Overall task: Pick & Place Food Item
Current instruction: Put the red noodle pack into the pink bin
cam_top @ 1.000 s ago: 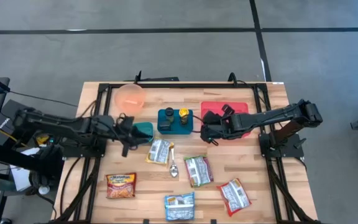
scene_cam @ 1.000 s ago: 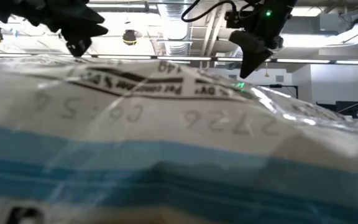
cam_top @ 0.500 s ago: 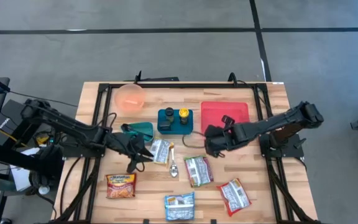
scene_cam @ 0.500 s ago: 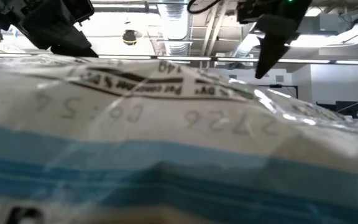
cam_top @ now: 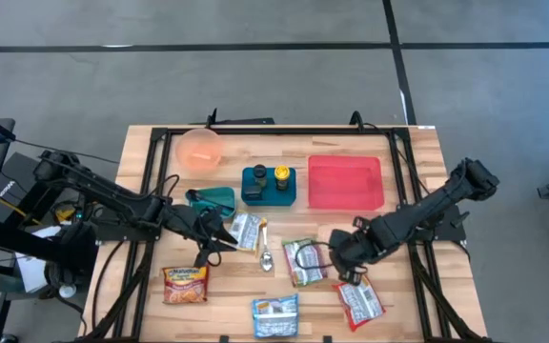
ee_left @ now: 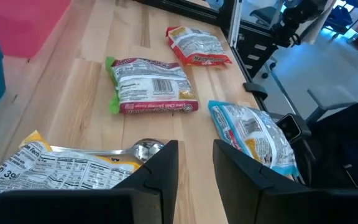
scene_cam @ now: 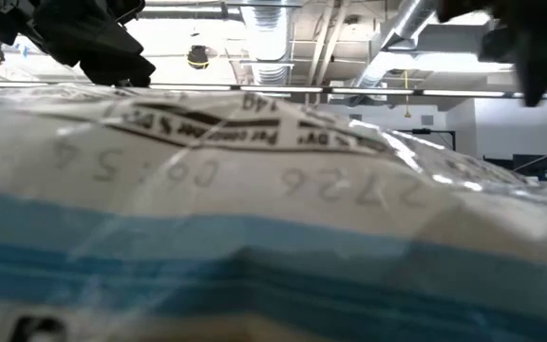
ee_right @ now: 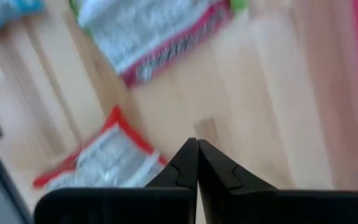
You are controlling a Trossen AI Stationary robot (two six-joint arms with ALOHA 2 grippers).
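Right gripper (cam_top: 343, 274) low over the wooden table (cam_top: 417, 295), fingers (ee_right: 185, 163) pressed together with nothing between them. Just beside it, a red-edged snack packet (cam_top: 359, 299) lying flat toward the table's front edge; on its other side, close by, a green-and-red snack packet (cam_top: 304, 260), also flat. In the right wrist view, the red-edged packet (ee_right: 101, 158) to the left of the closed fingertips, not touched, and the green-and-red packet (ee_right: 151, 31) farther off.

Left gripper (cam_top: 219, 242) near the middle of the table, fingers (ee_left: 163, 168) a narrow gap apart, holding nothing. Immediately ahead of them, a yellow-edged packet (cam_top: 245, 232) printed with a nutrition panel, and a metal spoon (cam_top: 265, 255) lying against that packet's edge; in the left wrist view the spoon's bowl (ee_left: 146, 149) sits just past the fingertips, with the yellow-edged packet (ee_left: 55, 165) beside it. Farther out in that view, the green-and-red packet (ee_left: 151, 87), the red-edged packet (ee_left: 196, 45) and a blue packet (ee_left: 253, 134).

Behind the left gripper, a teal cup (cam_top: 213, 199). Toward the back of the table, an orange bowl (cam_top: 199, 149), a blue holder with two small bottles (cam_top: 269, 184) and a red tray (cam_top: 345, 183). Near the front edge, a ramen packet (cam_top: 186, 283) and the blue packet (cam_top: 275, 316), the latter filling the low view (scene_cam: 273, 237).
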